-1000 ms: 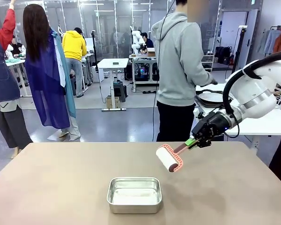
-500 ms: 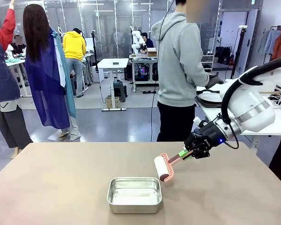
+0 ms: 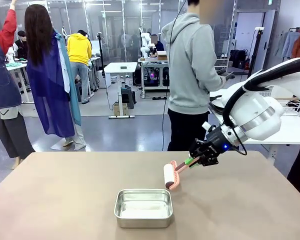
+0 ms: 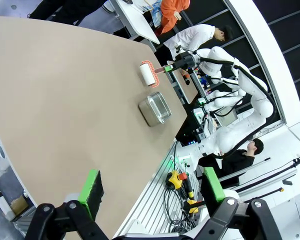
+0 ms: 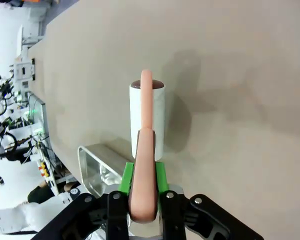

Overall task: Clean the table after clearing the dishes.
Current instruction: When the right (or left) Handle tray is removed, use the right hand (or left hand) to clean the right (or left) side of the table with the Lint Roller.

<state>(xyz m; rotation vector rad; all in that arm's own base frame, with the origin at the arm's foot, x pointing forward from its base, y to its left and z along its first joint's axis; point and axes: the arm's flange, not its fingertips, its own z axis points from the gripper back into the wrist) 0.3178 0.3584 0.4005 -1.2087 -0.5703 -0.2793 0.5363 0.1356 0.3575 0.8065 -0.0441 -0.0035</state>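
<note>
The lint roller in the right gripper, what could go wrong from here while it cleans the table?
1. The white lint roller with the pink handle hangs just beyond the far right corner of the shallow rectangular steel pan; a stroke toward the robot could bump or shove the pan across the taupe table.
2. The right gripper pinches the handle around its middle, so pressing down might twist the roller in the green pads.

Left pincer (image 4: pixel 153 186) wide apart at the table (image 4: pixel 65 100) edge; lint roller (image 4: pixel 146 75) near steel pan (image 4: pixel 155 109).
</note>
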